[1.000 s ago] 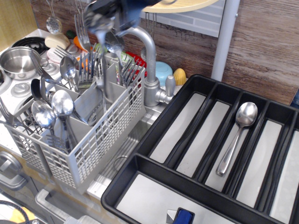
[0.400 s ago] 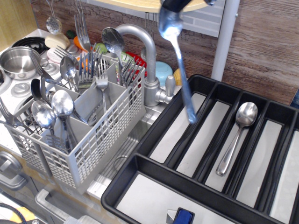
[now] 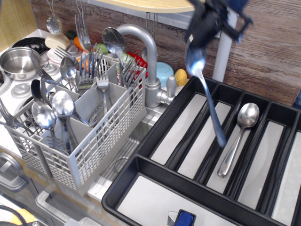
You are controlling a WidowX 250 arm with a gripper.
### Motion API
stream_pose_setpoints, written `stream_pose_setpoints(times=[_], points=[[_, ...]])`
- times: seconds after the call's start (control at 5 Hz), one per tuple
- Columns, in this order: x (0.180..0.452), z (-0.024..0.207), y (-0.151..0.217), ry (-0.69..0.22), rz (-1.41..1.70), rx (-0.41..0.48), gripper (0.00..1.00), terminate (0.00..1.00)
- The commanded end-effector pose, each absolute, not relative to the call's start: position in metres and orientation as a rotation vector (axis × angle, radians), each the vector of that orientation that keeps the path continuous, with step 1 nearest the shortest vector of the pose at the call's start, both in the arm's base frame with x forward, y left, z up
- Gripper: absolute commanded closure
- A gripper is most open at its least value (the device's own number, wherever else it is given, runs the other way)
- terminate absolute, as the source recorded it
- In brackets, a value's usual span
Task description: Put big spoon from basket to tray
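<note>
My gripper (image 3: 203, 35) comes in from the top right, dark and blurred, and is shut on the bowl end of a big silver spoon (image 3: 207, 96). The spoon hangs handle-down over the black tray (image 3: 141, 162), its handle tip above the divider between the second and third long compartments. Another big spoon (image 3: 239, 136) lies in the tray's third long compartment. The light grey lattice basket (image 3: 101, 141) stands at the left, holding several spoons and forks upright.
A grey tap (image 3: 146, 56) rises between basket and tray. A steel pot (image 3: 19, 61) sits at the far left on a white stove. A white post (image 3: 225, 47) stands behind the tray. A small blue object (image 3: 184, 218) lies in the crosswise compartment.
The gripper has carried the spoon from above the basket rightward, past the tap, and lower, so that it now hangs over the tray's long compartments.
</note>
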State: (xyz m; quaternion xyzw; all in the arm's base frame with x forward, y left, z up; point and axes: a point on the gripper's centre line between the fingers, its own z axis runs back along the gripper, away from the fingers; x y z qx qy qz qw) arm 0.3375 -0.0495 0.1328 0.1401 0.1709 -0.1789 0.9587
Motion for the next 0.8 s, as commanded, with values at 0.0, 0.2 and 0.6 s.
stream_pose_setpoints(times=[0.0,0.2,0.6], points=[[0.336,0.129,-0.061,0.276,-0.348,0.301,1.0,0.0],[0.332,0.114,-0.07,0.282,-0.352,0.365,1.0,0.0],[0.323,0.097,-0.067,0.305,-0.393,0.461,1.0,1.0]])
